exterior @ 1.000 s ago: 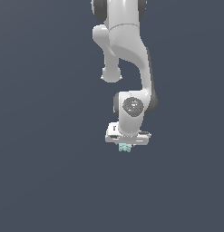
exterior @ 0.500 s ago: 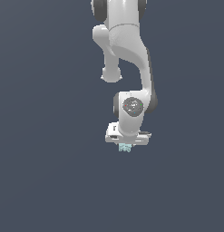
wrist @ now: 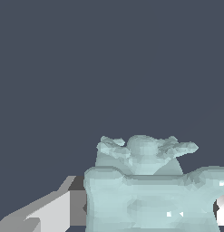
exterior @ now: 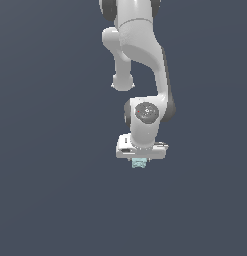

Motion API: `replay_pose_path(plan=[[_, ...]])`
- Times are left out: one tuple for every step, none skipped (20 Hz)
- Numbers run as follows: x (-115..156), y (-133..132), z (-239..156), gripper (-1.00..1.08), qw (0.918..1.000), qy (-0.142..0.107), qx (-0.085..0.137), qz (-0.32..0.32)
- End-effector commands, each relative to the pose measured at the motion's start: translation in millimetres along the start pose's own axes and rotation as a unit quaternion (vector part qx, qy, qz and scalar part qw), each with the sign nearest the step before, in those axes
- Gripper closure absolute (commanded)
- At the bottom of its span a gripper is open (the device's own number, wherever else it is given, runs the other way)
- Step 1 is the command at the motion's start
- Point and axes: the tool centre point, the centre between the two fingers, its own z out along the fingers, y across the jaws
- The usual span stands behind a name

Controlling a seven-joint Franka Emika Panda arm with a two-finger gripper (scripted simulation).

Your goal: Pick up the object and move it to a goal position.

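Below centre of exterior view, object [exterior: 139, 163] is pinched between fingers of gripper [exterior: 139, 161], held off ground. Carry step judged underway. Goal not seen; grip to be kept firm during transfer.

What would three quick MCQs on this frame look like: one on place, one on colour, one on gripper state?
1. Where is the small pale teal lumpy matte object?
A. directly beneath the white gripper
B. far off at the exterior view's left
C. on top of the arm

2. Its colour?
A. red
B. pale teal
C. yellow

3. The fingers are:
A. wide open, empty
B. out of view
C. shut on the object

Answers: 1 A, it pokes out under the hand; 2 B, wrist view shows mint; 3 C, a finger flanks it closely.
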Motion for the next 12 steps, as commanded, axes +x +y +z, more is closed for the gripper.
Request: replay_pose_path(plan=[[7,-1,-13,1.08,0.9998,0.009,0.005,-0.015],[10,-2,-20,1.08,0.9996,0.013,0.007,-0.022],[13,-2,-26,1.08,0.9994,0.018,0.010,-0.030],[16,-3,-34,1.08,0.9990,0.023,0.013,-0.038],[19,-4,-41,1.08,0.9984,0.028,0.016,-0.046],[22,-5,-50,1.08,0.9977,0.033,0.019,-0.055],[26,-6,-58,1.08,0.9969,0.038,0.022,-0.065],[29,-7,-67,1.08,0.9959,0.044,0.026,-0.075],[33,-8,-77,1.08,0.9946,0.050,0.030,-0.085],[36,-9,-86,1.08,0.9933,0.056,0.033,-0.096],[39,-10,-96,1.08,0.9917,0.062,0.037,-0.106],[42,-11,-105,1.08,0.9901,0.068,0.041,-0.116]])
